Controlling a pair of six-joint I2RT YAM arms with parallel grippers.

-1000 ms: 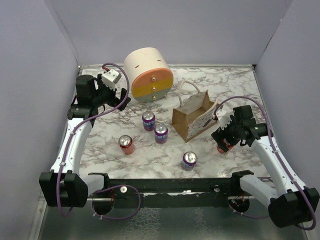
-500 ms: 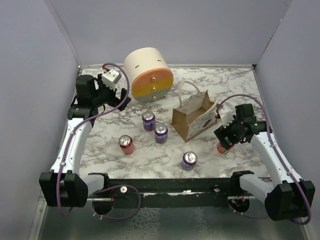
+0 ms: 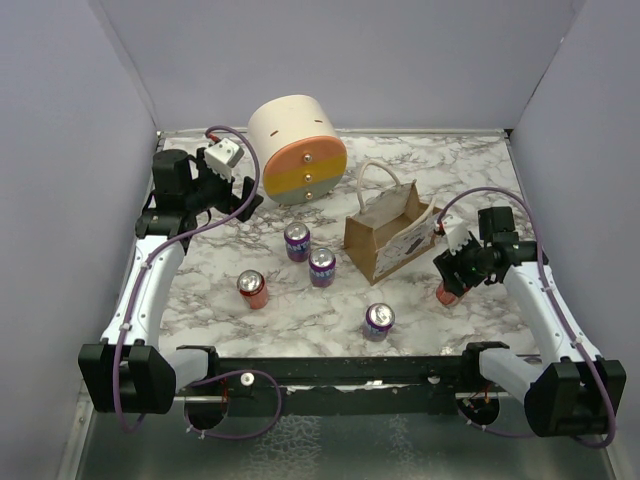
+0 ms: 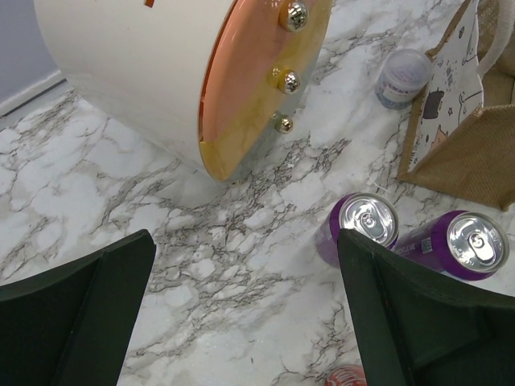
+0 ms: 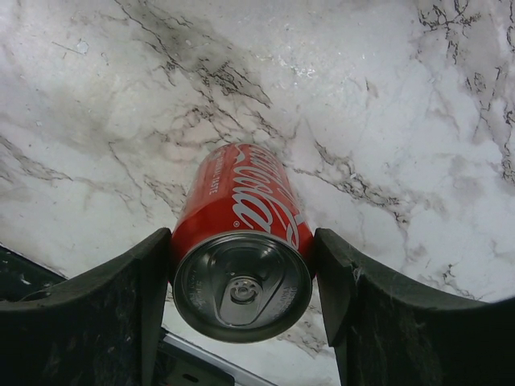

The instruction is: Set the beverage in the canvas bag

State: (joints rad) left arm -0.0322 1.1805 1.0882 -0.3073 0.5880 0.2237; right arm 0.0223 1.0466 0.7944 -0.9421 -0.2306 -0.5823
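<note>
Now the right hand (image 5: 241, 273) grasps a red can (image 5: 244, 211) near the open canvas bag (image 3: 384, 246), left hand (image 4: 245, 257) spread wide.

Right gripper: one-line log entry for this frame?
right gripper shut on Coca-Cola can | left gripper open | canvas bag upright, can outside

High rear overview; wrist views close, downward, over table (image 3: 470, 170)

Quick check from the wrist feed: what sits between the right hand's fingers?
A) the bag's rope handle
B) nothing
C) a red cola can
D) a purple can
C: in the right wrist view the right hand has a finger against each side of the red cola can, which stands upright on the marble.
</note>
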